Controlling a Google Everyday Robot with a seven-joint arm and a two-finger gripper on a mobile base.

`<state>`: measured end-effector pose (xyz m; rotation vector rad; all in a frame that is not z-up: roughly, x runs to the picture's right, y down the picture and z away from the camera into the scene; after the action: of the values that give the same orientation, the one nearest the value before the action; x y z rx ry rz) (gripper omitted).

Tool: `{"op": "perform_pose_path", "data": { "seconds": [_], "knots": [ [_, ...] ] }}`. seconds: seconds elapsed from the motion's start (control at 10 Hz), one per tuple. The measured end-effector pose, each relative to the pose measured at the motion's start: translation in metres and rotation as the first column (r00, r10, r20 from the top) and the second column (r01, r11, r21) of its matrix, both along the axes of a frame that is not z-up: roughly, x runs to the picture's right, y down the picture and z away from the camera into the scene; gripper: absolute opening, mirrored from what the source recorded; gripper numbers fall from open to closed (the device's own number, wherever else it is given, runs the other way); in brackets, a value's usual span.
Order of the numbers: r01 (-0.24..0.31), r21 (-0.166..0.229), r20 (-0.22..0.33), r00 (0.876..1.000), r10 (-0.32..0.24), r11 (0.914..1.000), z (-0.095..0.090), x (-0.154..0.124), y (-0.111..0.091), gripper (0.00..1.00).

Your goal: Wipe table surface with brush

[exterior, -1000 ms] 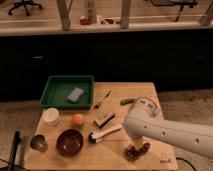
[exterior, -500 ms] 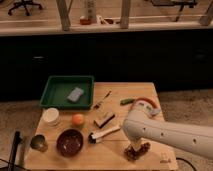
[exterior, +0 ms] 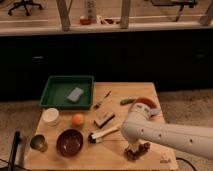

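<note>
The dish brush with slim white handle and black bristles [exterior: 105,133] lies on the pale-wood plank table surface [exterior: 127,92], near the front edge. The gripper [exterior: 136,151] is positioned at the front edge, to the right of the brush. Its grip state cannot be told.

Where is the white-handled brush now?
Camera view: the brush lies front-centre on the table surface, between the dark bowl and the arm, near the tan block; the gripper hangs to its right.

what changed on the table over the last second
The arm eased slightly left and down, uncovering more of the red dish behind it. The gripper stays low near the table surface front edge, right of the brush. Nothing was grasped or released. Brush, green tray, bowl and orange lie unmoved.
</note>
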<state>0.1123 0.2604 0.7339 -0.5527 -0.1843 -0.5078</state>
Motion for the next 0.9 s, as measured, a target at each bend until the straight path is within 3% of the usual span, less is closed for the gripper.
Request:
{"op": "perform_pose_path", "data": {
  "seconds": [0.3,0.9],
  "knots": [
    [-0.006,-0.006,0.006,1.000,0.006,1.0000,0.003,-0.003,0.001,0.80],
    [-0.058,-0.057,0.027,0.998,0.059,0.9967,0.020,-0.025,-0.005,0.80]
  ]
}}
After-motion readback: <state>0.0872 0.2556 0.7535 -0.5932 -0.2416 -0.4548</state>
